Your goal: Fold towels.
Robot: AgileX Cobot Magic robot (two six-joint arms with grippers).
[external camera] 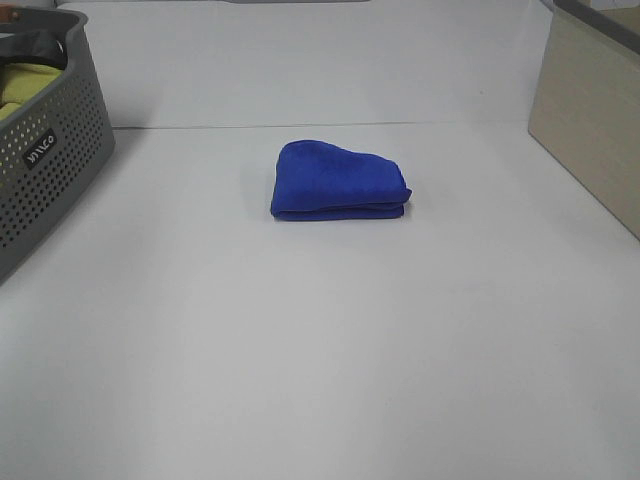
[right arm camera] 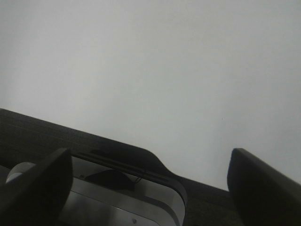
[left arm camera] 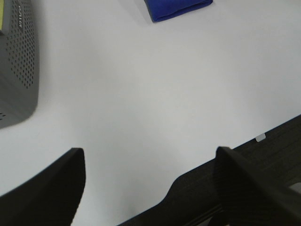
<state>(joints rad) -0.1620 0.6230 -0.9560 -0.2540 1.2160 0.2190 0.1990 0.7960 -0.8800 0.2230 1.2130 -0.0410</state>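
A blue towel (external camera: pixel 338 182) lies folded into a compact bundle on the white table, a little beyond its middle. Its near edge also shows in the left wrist view (left arm camera: pixel 178 9). Neither arm shows in the high view. My left gripper (left arm camera: pixel 150 183) is open and empty, well back from the towel near the table's front edge. My right gripper (right arm camera: pixel 150 183) is open and empty over bare table at the front edge, with no towel in its view.
A grey perforated basket (external camera: pixel 45 160) holding yellow-green and dark cloth stands at the left edge, and shows in the left wrist view (left arm camera: pixel 16 61). A beige box (external camera: pixel 590 110) stands at the right. The table's dark front edge (right arm camera: pixel 117 155) lies under the right gripper.
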